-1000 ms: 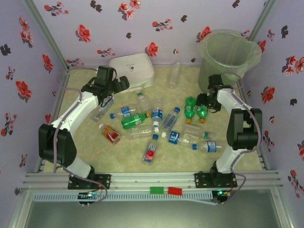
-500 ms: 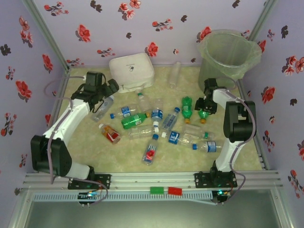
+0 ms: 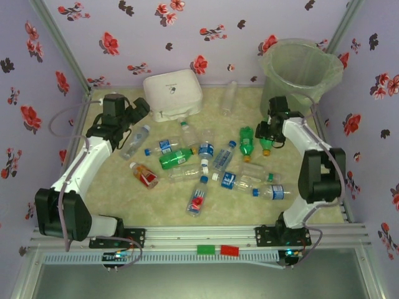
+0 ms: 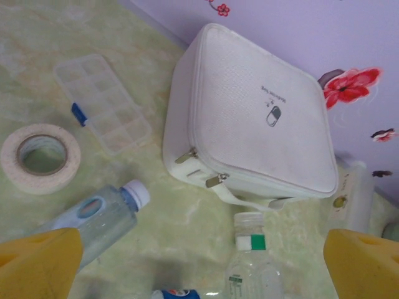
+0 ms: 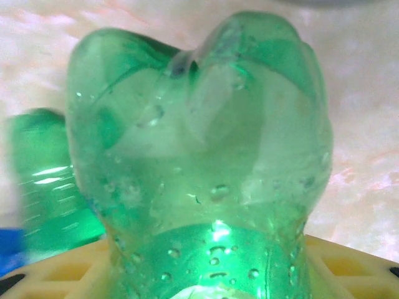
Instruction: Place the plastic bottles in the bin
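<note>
1. Plastic bottles (image 3: 174,158) are to go into the bin (image 3: 312,93), the largest thing on the surface (image 3: 156,208). It is stood at the far right corner and lined with a clear bag, and no bottle can be made out inside it.
2. A white zipped case (image 4: 249,118) is set against the far edge, left of centre. It is closed, so its contents are hidden.
3. The left tool (image 4: 199,268) is held spread wide and empty just short of the case. A clear bottle (image 4: 100,215) lies under one finger and a white-capped bottle (image 4: 252,265) lies between the two.
4. The right tool (image 3: 267,140) is placed near the foot of the bin, its jaws pressed against the sides of a green bottle (image 5: 199,156). This bottle appears pinched and is judged already being lifted. A second green bottle (image 3: 247,142) lies just beside it.
5. The step in hand is judged to be the lift of that green bottle. A carry over the bin's rim is called for next, before release.
6. About a dozen other bottles are scattered across the middle of the surface.
7. A clear compartment box (image 4: 103,103), seemingly empty, and a tape roll (image 4: 40,159) are seen near the case.
</note>
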`<state>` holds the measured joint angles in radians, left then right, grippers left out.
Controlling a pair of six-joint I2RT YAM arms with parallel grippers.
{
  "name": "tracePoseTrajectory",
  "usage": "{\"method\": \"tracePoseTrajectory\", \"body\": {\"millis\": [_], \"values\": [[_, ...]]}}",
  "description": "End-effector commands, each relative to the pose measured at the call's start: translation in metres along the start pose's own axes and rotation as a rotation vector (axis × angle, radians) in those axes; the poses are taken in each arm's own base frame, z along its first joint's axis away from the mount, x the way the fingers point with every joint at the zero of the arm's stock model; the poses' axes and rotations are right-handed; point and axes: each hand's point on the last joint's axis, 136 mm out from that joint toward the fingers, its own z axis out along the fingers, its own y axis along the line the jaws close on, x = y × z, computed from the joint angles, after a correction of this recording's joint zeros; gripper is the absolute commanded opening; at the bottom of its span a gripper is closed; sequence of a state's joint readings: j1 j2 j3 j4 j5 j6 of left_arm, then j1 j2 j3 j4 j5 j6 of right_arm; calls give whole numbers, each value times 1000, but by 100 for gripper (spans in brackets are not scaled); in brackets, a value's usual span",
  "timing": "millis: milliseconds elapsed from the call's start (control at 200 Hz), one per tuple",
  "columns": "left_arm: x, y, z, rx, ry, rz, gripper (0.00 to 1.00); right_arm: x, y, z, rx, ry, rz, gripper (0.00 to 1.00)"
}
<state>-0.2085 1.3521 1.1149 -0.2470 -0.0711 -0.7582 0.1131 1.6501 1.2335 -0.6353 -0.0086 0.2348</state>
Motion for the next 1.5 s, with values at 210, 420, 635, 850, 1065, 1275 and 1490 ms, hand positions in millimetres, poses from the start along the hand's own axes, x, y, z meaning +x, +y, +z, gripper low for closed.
{"method": "tracePoseTrajectory", "body": {"millis": [210, 420, 635, 850, 1065, 1275, 1490], "values": [[15, -48, 35, 269, 119, -38, 100, -54, 75, -136, -270, -312, -86, 45], [41, -53, 39, 302, 218, -18, 100, -132, 73, -228, -277, -597, -47, 45], [59, -44, 30, 277, 263, 18, 100, -221, 26, -277, -203, -836, 129, 44], [65, -37, 19, 265, 278, 48, 100, -278, -21, -256, -92, -940, 273, 44], [68, -33, 13, 255, 288, 71, 100, -300, -40, -207, 16, -933, 273, 44], [67, -34, 8, 259, 285, 76, 100, -302, -52, -162, 82, -845, 269, 48], [67, -34, 5, 256, 285, 78, 100, -303, -53, -150, 84, -821, 263, 77]]}}
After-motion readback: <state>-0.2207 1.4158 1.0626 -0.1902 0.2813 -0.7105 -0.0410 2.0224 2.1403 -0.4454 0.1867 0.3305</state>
